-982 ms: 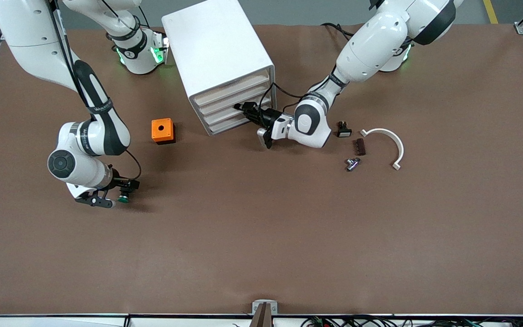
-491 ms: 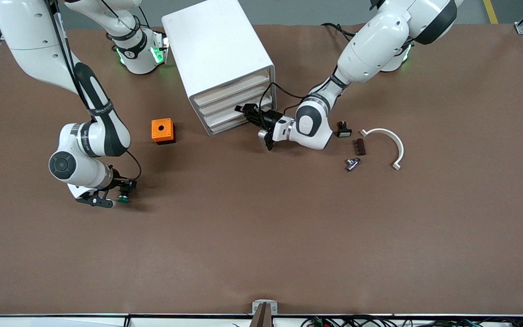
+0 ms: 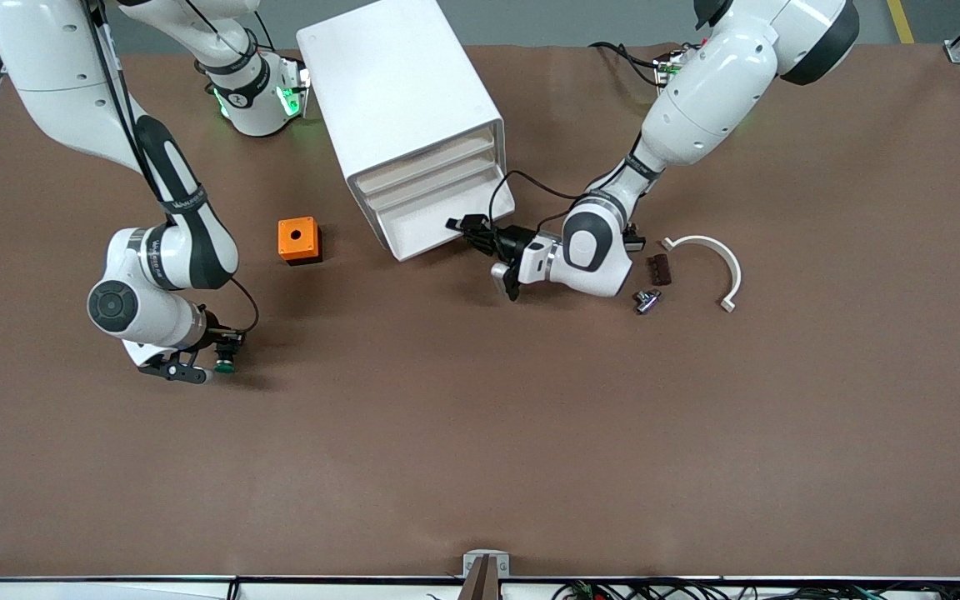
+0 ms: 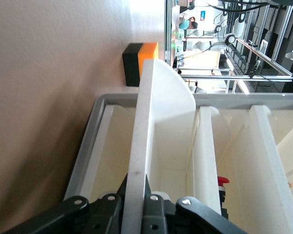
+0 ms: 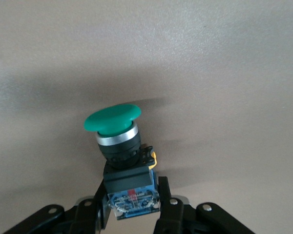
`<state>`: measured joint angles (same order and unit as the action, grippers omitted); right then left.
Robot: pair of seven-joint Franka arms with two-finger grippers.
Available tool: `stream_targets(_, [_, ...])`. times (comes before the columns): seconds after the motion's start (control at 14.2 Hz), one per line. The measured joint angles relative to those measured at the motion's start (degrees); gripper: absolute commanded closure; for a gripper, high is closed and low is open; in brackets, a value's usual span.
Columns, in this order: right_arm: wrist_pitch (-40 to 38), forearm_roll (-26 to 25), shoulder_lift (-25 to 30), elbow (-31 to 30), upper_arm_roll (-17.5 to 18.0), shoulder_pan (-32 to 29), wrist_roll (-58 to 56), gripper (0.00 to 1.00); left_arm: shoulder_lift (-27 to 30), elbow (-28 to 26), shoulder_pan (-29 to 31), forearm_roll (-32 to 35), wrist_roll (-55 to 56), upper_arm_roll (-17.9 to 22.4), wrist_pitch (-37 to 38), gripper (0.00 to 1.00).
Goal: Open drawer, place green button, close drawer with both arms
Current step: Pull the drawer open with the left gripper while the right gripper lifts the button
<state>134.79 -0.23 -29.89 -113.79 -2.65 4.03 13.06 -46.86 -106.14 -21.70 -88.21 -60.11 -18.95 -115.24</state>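
Two grippers busy! Left gripper (image 3: 465, 227) pinches the front panel of the second drawer (image 3: 438, 223) from the bottom, a shallow white tray partly out of the white cabinet (image 3: 397, 92). Right gripper (image 3: 212, 365) clamps the button (image 5: 118, 140): green mushroom cap, silver ring, black body, near the table's (image 3: 480, 433) right-arm end, closer to camera than the orange box (image 3: 297, 240).

We see a white cabinet (image 3: 401, 100) whose drawer (image 3: 438, 223) is white inside; our button (image 5: 116, 134) has a green cap, silver ring and black body; the box (image 3: 297, 239) is orange; the table (image 3: 480, 433) is brown; our arms (image 3: 697, 92) are white with black bands.
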Motion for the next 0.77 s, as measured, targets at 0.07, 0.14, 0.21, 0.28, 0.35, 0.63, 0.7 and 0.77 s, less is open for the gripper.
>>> stream_targets(0.07, [-1.85,0.0,0.45,0.78,0.02,0.06,0.0,0.85,0.0,0.35,0.5,0.53,0.34,0.07,0.0,0.98])
stream_targets(0.14, [-4.17,0.0,1.25,1.53,0.04,0.17,0.01,0.85,-0.01,0.75,0.81,0.94,0.77,0.24,0.0,0.98])
stream_targets(0.21, [-6.96,0.0,2.36,2.33,0.08,0.33,0.01,0.85,-0.01,1.28,0.93,1.35,1.25,0.68,0.0,0.96])
stream_targets(0.28, [-9.87,0.0,3.56,3.18,0.12,0.61,0.01,0.85,-0.01,1.85,1.01,1.62,1.57,1.13,0.03,0.96])
stream_targets(0.35, [-12.79,0.0,4.77,4.05,0.15,1.02,0.03,0.85,-0.01,2.43,1.06,1.71,1.75,1.71,0.1,0.96])
stream_targets(0.63, [-20.45,0.0,7.83,7.11,0.18,2.2,0.91,0.85,-0.02,4.41,2.18,2.79,3.26,3.89,1.06,0.92])
stream_targets(0.7, [-21.86,0.0,8.34,7.64,0.23,2.61,2.11,0.85,-0.02,4.61,2.53,2.98,3.57,3.92,1.09,0.91])
stream_targets(0.77, [-23.17,0.0,8.82,8.03,0.27,3.31,3.73,0.85,-0.02,4.72,2.65,3.11,3.87,3.94,1.09,0.77])
